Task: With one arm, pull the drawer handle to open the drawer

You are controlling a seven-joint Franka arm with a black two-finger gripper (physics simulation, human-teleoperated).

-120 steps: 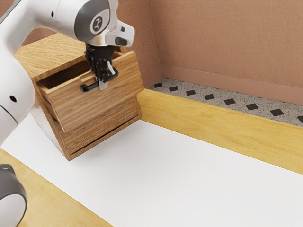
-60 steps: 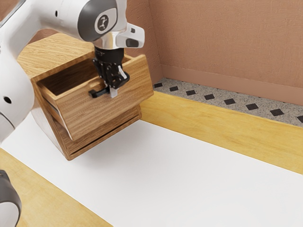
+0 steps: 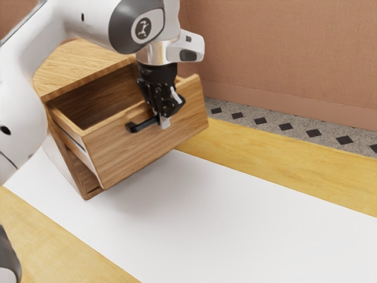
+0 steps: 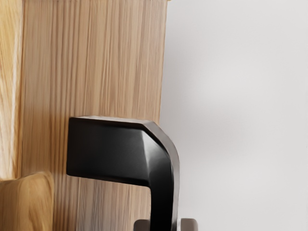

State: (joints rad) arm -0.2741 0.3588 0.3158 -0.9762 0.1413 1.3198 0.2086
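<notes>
**Drawer pulled well out, end effector (image 3: 161,119) clamped on the drawer handle (image 3: 140,125)**

The end effector grips the black handle at its end toward the exterior view's right, with fingers on both sides. The drawer (image 3: 147,150) sticks far out of the wooden cabinet (image 3: 70,65) at the exterior view's left, overhanging the white table (image 3: 235,224), and its hollow inside is plainly visible. The opening looks largely done. At most a little more travel and letting go of the handle seem left.

A cabinet (image 3: 65,68) sits on the table (image 3: 235,224) at the exterior view's far left. Its top drawer (image 3: 147,147) juts out over the table toward the right. The handle (image 3: 141,125) is on the drawer's front, with the gripper (image 3: 164,119) clamped on its right end. Floor (image 3: 283,125) lies beyond the table.
</notes>
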